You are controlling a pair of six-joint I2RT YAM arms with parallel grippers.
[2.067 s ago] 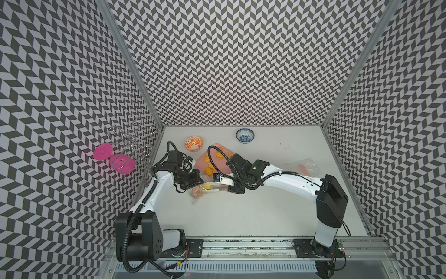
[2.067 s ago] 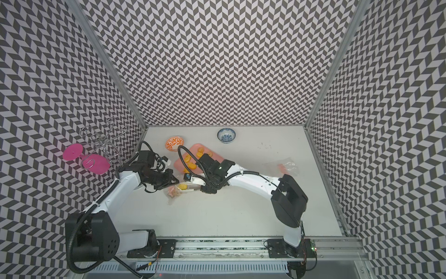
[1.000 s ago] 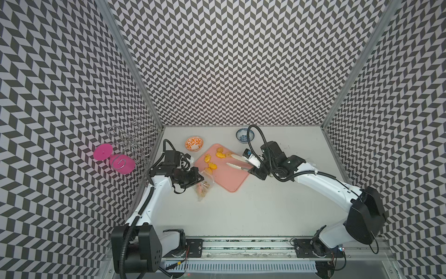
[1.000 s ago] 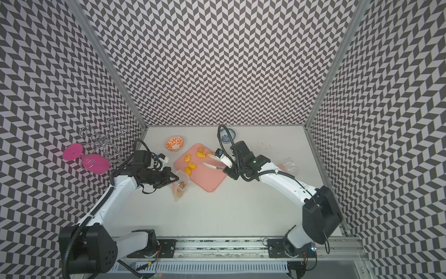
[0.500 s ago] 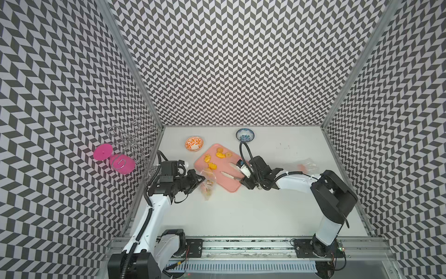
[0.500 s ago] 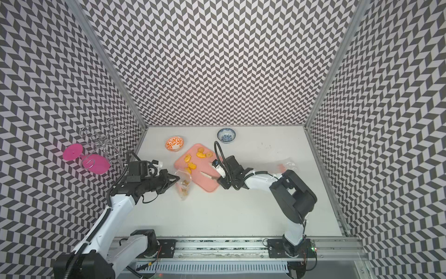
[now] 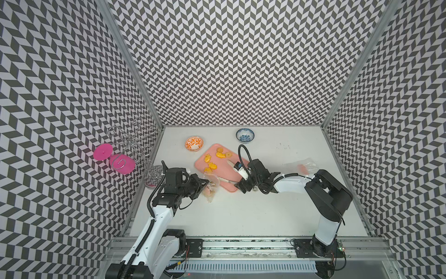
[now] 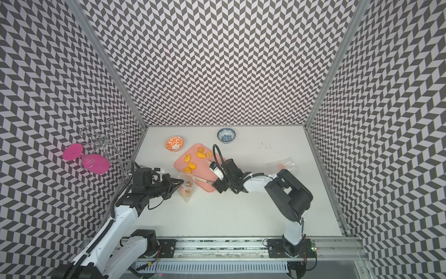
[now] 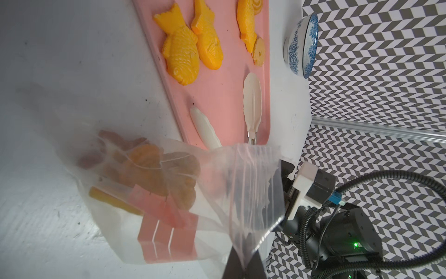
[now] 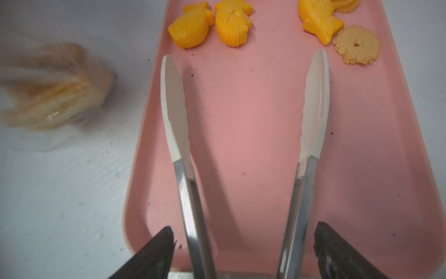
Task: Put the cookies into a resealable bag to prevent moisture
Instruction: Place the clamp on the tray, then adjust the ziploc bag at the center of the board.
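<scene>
The clear resealable bag (image 7: 210,191) hangs at the tray's near left corner, with several cookies (image 9: 154,169) inside it. My left gripper (image 9: 243,268) is shut on the bag's top edge and shows in both top views (image 8: 179,186). More yellow-orange cookies (image 7: 212,165), fish-shaped ones and a round one (image 10: 357,46), lie on the pink tray (image 10: 241,125). Metal tongs (image 10: 176,116) with white tips rest spread on the tray. My right gripper (image 10: 243,251) is open around their handles, with a gap on each side.
An orange-patterned bowl (image 7: 194,143) and a blue-patterned bowl (image 7: 245,135) stand behind the tray. A wire stand with pink discs (image 7: 125,157) sits at the left wall. A second clear bag (image 7: 301,166) lies at the right, behind my right arm.
My right arm carried the tongs from the bag back over the tray and lowered to its near edge. Its jaws opened and the tongs spread. My left arm shifted the bag slightly.
</scene>
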